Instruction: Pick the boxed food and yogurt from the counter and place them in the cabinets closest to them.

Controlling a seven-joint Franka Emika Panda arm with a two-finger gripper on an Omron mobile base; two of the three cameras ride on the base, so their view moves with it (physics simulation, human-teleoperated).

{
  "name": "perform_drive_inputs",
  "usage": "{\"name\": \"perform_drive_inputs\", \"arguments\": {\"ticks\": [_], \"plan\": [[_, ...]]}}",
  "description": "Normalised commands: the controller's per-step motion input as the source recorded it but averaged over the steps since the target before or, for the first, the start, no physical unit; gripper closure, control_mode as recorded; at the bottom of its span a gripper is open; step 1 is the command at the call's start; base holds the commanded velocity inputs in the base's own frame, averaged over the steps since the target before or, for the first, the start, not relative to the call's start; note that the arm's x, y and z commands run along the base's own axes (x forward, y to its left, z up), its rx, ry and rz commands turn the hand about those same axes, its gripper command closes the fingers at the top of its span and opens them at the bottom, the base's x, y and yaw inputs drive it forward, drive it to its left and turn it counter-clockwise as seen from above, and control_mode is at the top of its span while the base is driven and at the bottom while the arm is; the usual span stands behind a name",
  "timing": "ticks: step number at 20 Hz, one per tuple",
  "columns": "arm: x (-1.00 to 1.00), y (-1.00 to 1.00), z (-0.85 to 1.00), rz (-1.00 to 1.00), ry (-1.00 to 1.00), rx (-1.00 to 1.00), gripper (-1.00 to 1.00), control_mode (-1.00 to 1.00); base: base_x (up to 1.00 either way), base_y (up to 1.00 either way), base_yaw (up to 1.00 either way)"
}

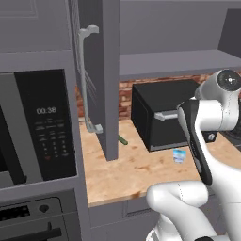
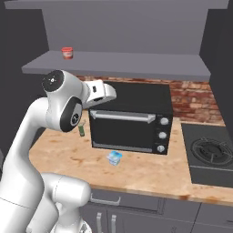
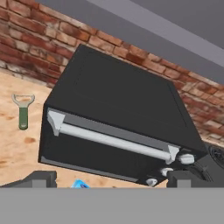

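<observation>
I see the yogurt (image 2: 114, 157), a tiny white cup with a blue lid, standing upright on the tan worktop (image 2: 150, 175) near its front edge.

A small red item (image 2: 67, 53) stands on the grey cabinets' shelf (image 2: 136, 66).

You see the arm (image 2: 27, 150) built of smooth, glossy white rounded links, swelling into bulbous housings at each joint, the lowest one (image 1: 179, 200) broad and dome-like. Note the dark grey round cap (image 2: 53, 82) on the upper joint with a small pale mark at its centre, the dark oval inset panel (image 2: 72, 116) with a faint light dot just below it, and the long black strip (image 1: 195, 141) running down one white link. Your hand view shows two small dark grey finger tips (image 3: 37, 178), blocky and flat-topped.
</observation>
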Motion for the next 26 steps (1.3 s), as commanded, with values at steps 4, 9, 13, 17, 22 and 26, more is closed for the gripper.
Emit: {"name": "perform_drive_inputs", "arguments": {"ticks": [4,9,13,17,22,26], "plan": [[0.00,0.01,-0.01,0.00,0.01,0.00,-1.00,-1.00,0.00,0.00,0.00],[-0.07,0.00,-0.16,0.00,0.01,0.00,-1.00,-1.00,0.00,0.00,0.00],[-0.01,0.00,-0.22,0.00,0.04,0.00,-1.00,-1.00,0.00,0.00,0.00],[-0.01,0.00,-0.25,0.00,0.09,0.00,-1.00,-1.00,0.00,0.00,0.00],[-0.11,-0.01,-0.22,0.00,0.06,0.02,-1.00,-1.00,0.00,0.00,0.00],[-0.13,-0.05,-0.24,0.00,0.02,0.04,-1.00,-1.00,0.00,0.00,0.00]]}}
